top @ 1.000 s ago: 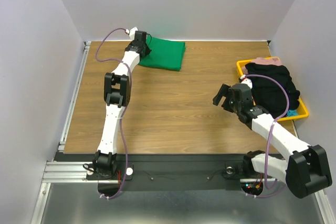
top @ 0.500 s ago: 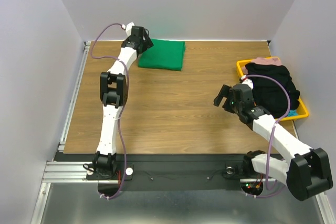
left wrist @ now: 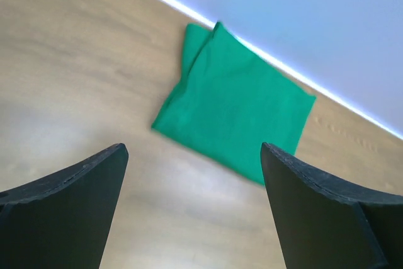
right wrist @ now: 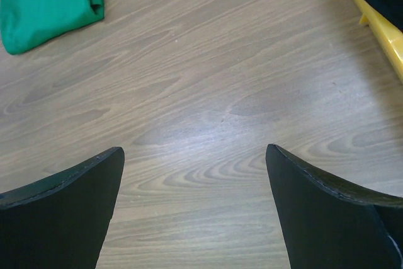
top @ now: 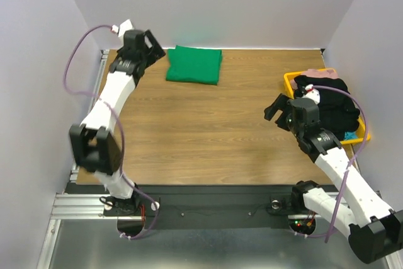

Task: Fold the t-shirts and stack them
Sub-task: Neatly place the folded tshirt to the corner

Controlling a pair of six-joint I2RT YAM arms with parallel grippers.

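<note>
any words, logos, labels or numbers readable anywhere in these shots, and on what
None can be read in any view.
The folded green t-shirt is plain, with no print or visible tag.
The yellow tray and the dark clothes in it show no label.
If the arms carry any markings, they are too small to read.

The folded green t-shirt (top: 194, 65) lies on the table (top: 208, 124), left gripper (top: 156, 47) near it.
</note>
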